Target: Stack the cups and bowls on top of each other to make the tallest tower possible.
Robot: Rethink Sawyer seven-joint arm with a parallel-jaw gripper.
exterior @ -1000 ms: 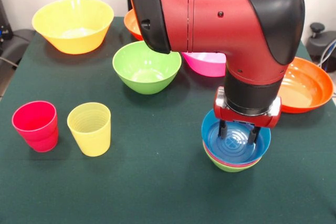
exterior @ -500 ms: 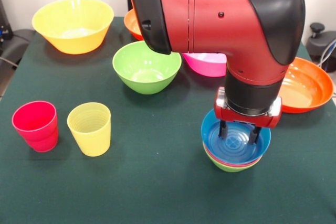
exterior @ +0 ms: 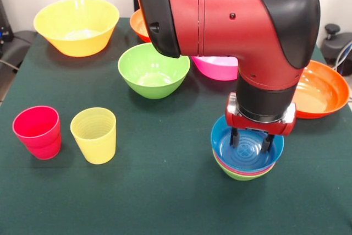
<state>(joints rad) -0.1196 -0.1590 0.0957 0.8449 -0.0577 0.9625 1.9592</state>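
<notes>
Dark green cloth covered the bench [exterior: 165, 191]. My gripper [exterior: 252, 140] hung inside the blue bowl [exterior: 234, 160] topping the tower [exterior: 245, 169] near the bench's front right, fingers [exterior: 235, 137] spread apart, grasping nothing. Red cup [exterior: 37, 132] and yellow cup [exterior: 94, 135] stood side by side near the left edge. A green bowl [exterior: 153, 70] sat mid-bench, a large yellow bowl [exterior: 76, 26] at the back left corner.

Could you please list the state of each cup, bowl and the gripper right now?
Gripper: open, inside blue bowl.
Tower: three nested bowls, blue plastic on top.
Red ribbed tumbler: upright, empty.
Yellow ribbed tumbler: upright, empty.
Green round bowl: upright, empty.
Large yellow bowl: upright, empty.
Orange bowl: upright.
</notes>
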